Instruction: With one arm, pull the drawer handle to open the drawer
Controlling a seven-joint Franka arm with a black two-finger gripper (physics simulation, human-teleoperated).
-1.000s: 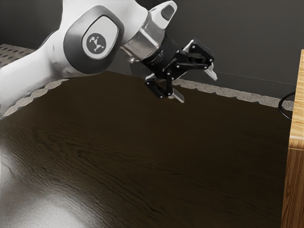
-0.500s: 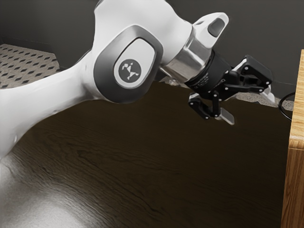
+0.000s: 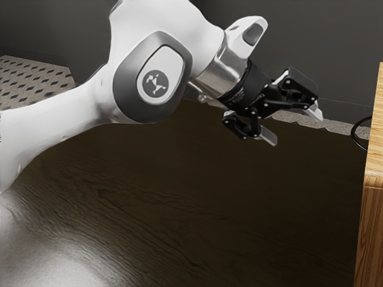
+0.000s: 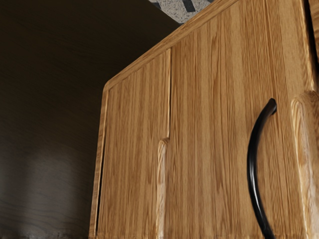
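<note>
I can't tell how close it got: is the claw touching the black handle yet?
Apart. The exterior view shows the open claw in the air above the table, with a clear gap between it and the handle.

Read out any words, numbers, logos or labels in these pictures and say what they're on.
No words or numbers can be read.
White emblem, no letters: on the grey round joint cap of the white robot arm.
Light wooden cabinet: unmarked.
</note>
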